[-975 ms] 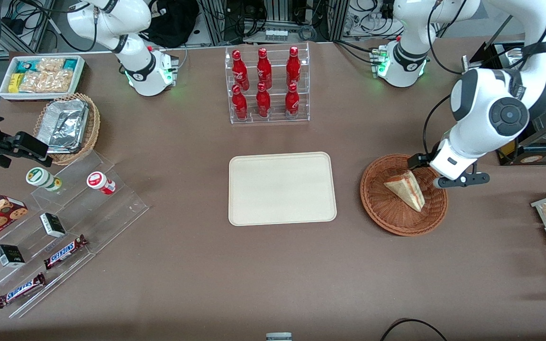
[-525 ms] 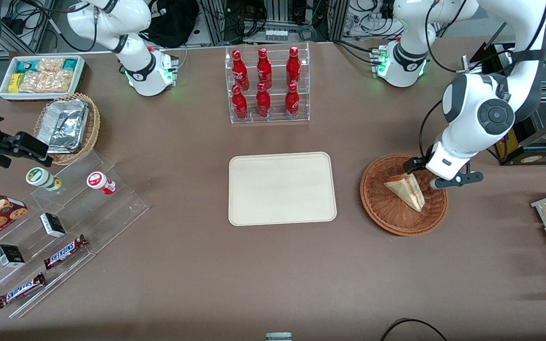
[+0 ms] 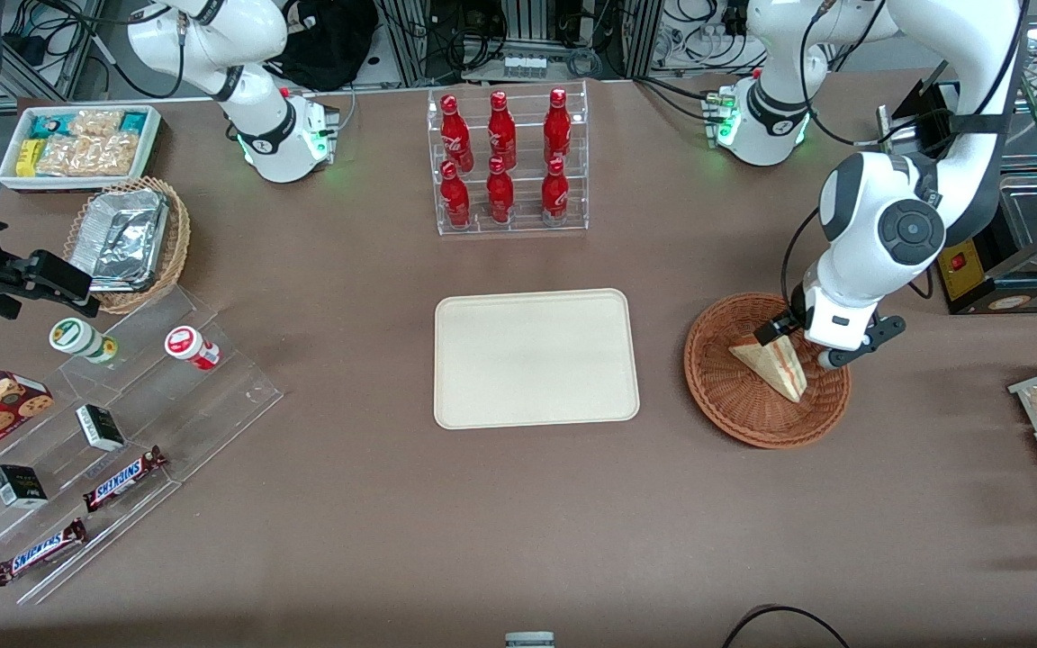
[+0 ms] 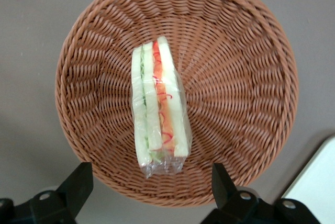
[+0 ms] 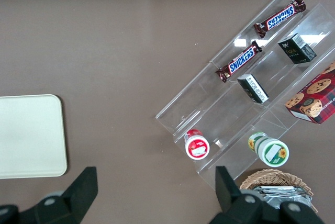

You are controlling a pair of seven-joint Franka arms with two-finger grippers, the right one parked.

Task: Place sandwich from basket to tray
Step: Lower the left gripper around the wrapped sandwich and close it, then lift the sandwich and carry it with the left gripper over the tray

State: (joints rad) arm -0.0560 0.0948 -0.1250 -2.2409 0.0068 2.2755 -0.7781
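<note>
Hovering the left gripper [image 4: 149, 192] over the reddish-brown wicker basket [image 3: 734, 409], jaws spread wide and holding nothing; in the wrist view both fingertips [image 4: 78, 179] show with the sandwich's broad end between them and clear gaps on either side.

Sandwich [image 3: 772, 360] lies inside the basket [image 4: 235, 77], roughly central, standing on one bread face's edge so the filling layer faces up. In the wrist view the sandwich [image 4: 159, 111] has its long axis running straight away from the gripper, crosswise to the line joining the two fingers. That is the relation I need: closing would press the fingers onto the two pale bread faces, across the thin dimension. It looks film-wrapped, so I judge it soft and a bit slippery; a light squeeze seems wise.

Step in hand, as I read it: final descent before the grasp. Nothing is lifted yet.

Room: the basket rim is low and the sandwich sits apart from the weave wall all round, so the fingers should drop in without catching, though the nearer finger is close to the rim.

Tray [image 3: 536, 357] lies on the tabletop [image 3: 482, 522] toward the parked arm's end from the basket, apart from it, with bare surface between. Its whole top is free. The bottle rack [image 3: 508, 162] stands farther from the front camera, well off the transfer path.
</note>
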